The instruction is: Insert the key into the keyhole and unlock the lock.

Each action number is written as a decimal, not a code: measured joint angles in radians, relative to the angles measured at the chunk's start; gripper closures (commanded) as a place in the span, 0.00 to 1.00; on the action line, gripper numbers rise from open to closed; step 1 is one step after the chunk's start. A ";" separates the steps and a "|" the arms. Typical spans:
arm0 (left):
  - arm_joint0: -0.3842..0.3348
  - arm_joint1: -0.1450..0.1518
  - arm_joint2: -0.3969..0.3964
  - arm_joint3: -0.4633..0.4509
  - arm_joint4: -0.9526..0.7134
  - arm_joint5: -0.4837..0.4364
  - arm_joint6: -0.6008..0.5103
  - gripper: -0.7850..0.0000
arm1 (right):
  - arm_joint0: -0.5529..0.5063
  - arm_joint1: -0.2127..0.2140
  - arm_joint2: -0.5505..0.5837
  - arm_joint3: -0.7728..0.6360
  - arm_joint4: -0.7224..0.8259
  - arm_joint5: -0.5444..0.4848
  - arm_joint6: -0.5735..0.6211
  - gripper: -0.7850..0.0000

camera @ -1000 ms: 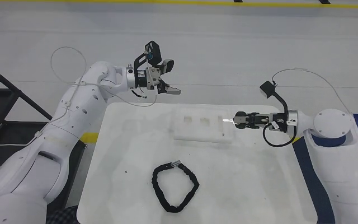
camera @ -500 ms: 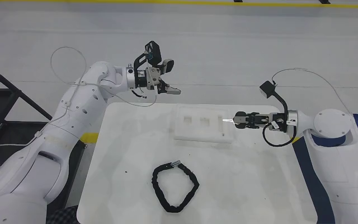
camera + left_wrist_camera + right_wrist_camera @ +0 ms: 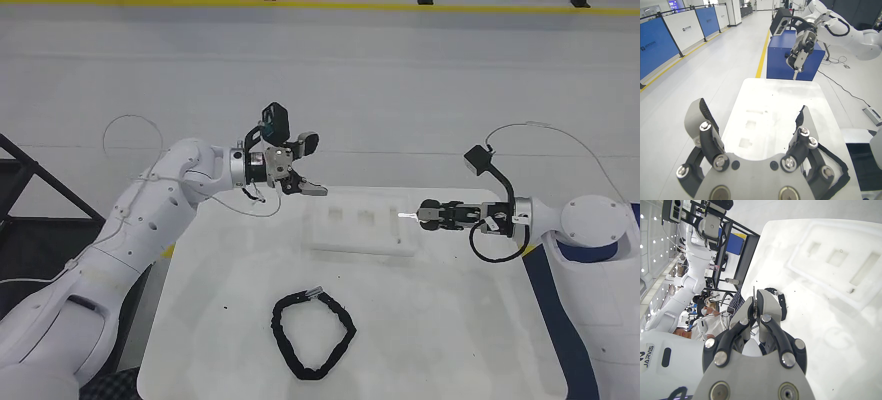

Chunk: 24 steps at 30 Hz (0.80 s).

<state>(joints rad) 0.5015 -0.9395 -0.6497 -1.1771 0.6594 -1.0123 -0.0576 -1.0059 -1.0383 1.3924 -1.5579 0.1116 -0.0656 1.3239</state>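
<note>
Key (image 3: 404,213) unmoved in right gripper (image 3: 421,214); left gripper (image 3: 314,188) nearer table (image 3: 450,330), jaws apart

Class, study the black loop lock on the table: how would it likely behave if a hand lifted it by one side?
The lock lies in an uneven, kinked loop, so it is probably floppy and would sag when lifted. Its dull, fabric-like cover suggests it is not slippery. Lying flat on the table, it seems unlikely to roll.

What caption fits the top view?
Right hand holds key by tray; left hand open; lock on table.
</note>
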 measured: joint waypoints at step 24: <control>0.007 0.107 0.471 -0.005 0.564 0.000 0.693 0.00 | 0.000 0.000 0.000 0.000 0.000 0.000 0.000 1.00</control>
<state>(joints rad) 0.5089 -0.8324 -0.1789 -1.1817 1.2238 -1.0123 0.6357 -1.0059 -1.0383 1.3924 -1.5579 0.1116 -0.0656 1.3239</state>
